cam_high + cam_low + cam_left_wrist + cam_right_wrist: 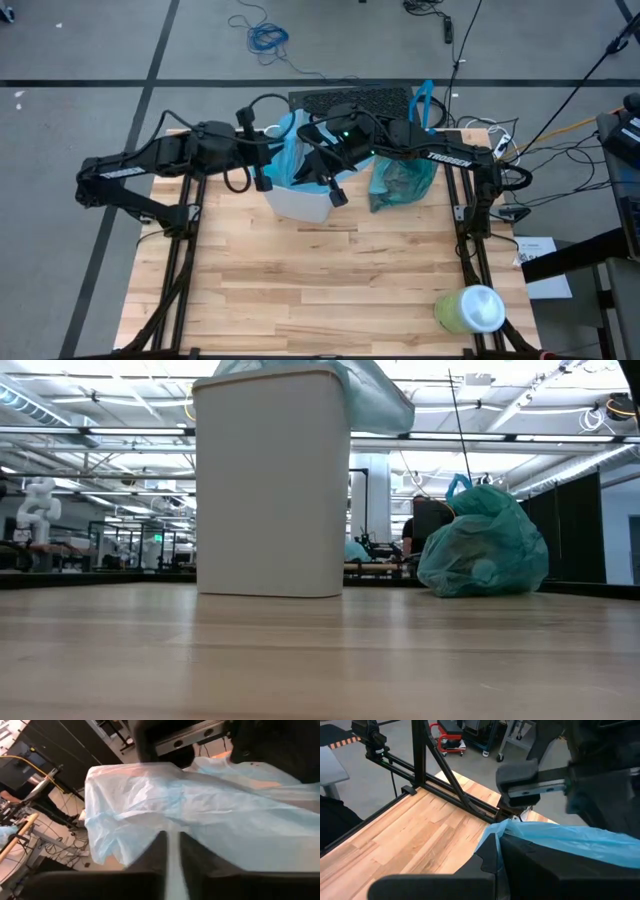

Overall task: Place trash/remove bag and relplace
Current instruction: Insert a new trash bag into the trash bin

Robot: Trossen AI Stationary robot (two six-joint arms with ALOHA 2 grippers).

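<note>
Left gripper (172, 855) is pinched nearly shut on a fold of the pale blue bag (200, 810), a thin strip of plastic running down between its fingers. Right gripper (496, 851) is fully shut on the same bag's edge, film bunched at the tips. Both sit over the white bin (298, 200) at the table's far side; from overhead the arms cover most of the bin mouth, so how far the blue bag is seated on the rim is hard to tell. Table-level camera shows the bag draped over the bin's top right corner only; the bin's top rim is just in view there and neither gripper shows.

Old teal bag (483, 545) sits tied and full on the table (330, 290) just right of the bin, not touching it, a blue handle sticking up. Its contents are a brownish blur through the plastic; no separate scraps can be made out.

Green container with white top (470, 308) stands at the near right corner, well apart.
</note>
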